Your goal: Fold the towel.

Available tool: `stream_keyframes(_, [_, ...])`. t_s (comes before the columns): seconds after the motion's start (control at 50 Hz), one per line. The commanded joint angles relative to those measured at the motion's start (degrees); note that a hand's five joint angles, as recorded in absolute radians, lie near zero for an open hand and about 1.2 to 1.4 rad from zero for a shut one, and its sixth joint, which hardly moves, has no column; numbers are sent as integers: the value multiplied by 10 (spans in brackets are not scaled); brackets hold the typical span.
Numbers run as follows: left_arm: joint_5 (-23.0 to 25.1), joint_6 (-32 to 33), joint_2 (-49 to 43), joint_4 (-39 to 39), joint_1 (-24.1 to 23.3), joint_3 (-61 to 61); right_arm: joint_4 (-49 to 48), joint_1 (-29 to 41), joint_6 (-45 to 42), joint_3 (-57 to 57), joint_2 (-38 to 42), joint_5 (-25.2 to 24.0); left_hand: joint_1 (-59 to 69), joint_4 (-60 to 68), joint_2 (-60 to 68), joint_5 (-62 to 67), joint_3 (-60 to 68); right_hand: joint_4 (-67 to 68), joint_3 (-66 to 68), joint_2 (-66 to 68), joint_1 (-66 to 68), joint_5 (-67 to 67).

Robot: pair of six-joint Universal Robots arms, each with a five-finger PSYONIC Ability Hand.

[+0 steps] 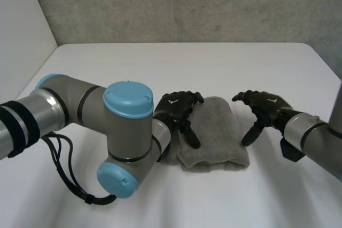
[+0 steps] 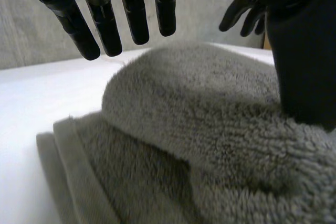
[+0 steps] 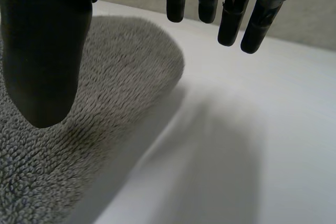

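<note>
White table (image 1: 160, 62); towel (image 1: 216, 132) lay folded near middle. Left hand (image 1: 176, 108) on it, fingers straight; right hand (image 1: 264, 105) beside, fingers loose, empty. Risk: left hand, pulling away, could drag fold open.

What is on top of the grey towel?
The left hand rests its thumb on the towel near its left edge, with straight fingers above it. The right hand is beside the towel, not on it. Anything between its folded layers is covered.
</note>
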Motion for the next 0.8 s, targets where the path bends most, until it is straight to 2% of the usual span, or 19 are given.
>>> stream_keyframes(0.02, [-1, 6, 19, -1, 28, -53, -4, 29, 45, -44, 68, -35, -1, 0, 2, 6, 2, -43, -39, -38, -31, -34])
stream_keyframes(0.24, [-1, 61, 54, 5, 87, -116, -6, 91, 42, -91, 104, -32, -1, 0, 2, 6, 2, -43, -39, -38, -31, -34])
stream_keyframes(0.42, [-1, 64, 54, 12, 89, -144, -9, 114, 39, -105, 109, -22, -1, 0, 2, 6, 2, -43, -39, -38, -31, -34])
stream_keyframes(0.6, [-5, 64, 59, 17, 90, -145, -7, 112, -3, -105, 119, 14, -1, 0, 2, 6, 2, -43, -39, -38, -31, -34])
stream_keyframes(0.7, [-7, 63, 83, 15, 90, -141, -5, 108, -11, -104, 98, 15, -2, -1, 0, 4, 0, -43, -39, -38, -31, -34])
stream_keyframes(0.8, [-6, 60, 151, 10, 94, -138, -5, 107, -12, -98, 4, 20, -14, -13, -11, -8, -12, -43, -39, -38, -31, -34])
